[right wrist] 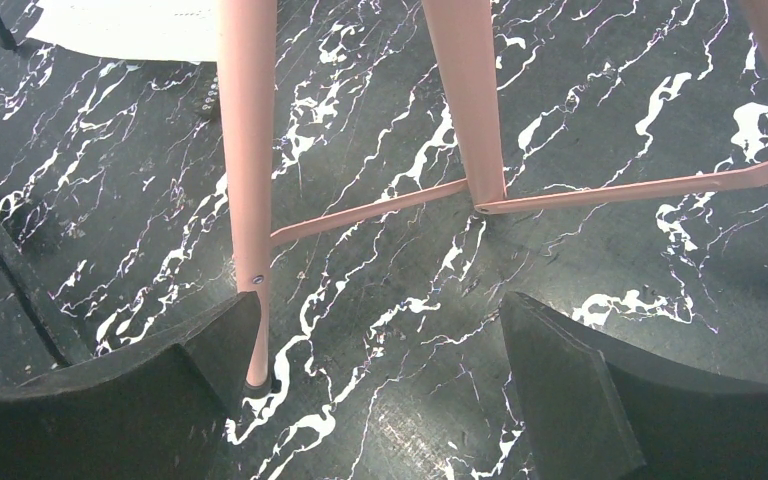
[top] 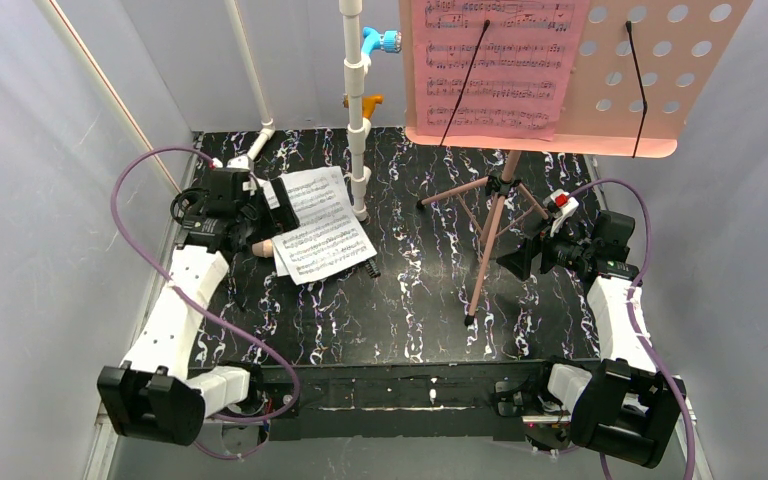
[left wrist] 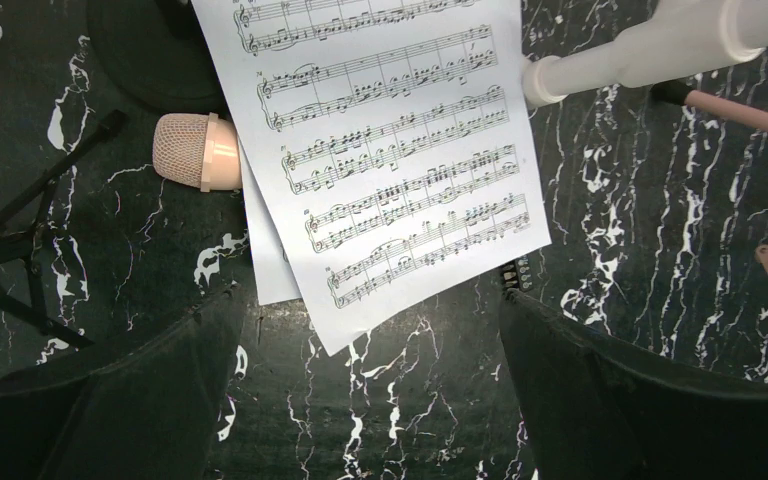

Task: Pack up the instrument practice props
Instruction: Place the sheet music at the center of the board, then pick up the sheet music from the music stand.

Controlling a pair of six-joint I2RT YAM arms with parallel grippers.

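Observation:
White sheet-music pages [top: 318, 225] lie overlapped on the black marbled table, left of centre. My left gripper [top: 263, 222] hovers over their near corner, open; nothing lies between its fingers [left wrist: 370, 400] but the pages' [left wrist: 390, 150] tip. A beige-pink tube with a mesh end [left wrist: 195, 152] pokes out from under the pages' left edge. The pink tripod music stand [top: 495, 215] stands upright at right, a pink page [top: 490, 65] clipped to its hole-punched desk [top: 660, 70]. My right gripper [top: 515, 262] is open at the stand's base; one leg [right wrist: 245, 150] ends beside its left finger [right wrist: 380, 390].
A white pipe frame [top: 358, 110] with blue and orange fittings rises behind the pages; its pipe [left wrist: 660, 45] shows upper right in the left wrist view. A small black comb-like clip [left wrist: 517, 272] lies by the pages' right edge. Thin black legs [left wrist: 20, 250] spread at left. Grey walls enclose the table.

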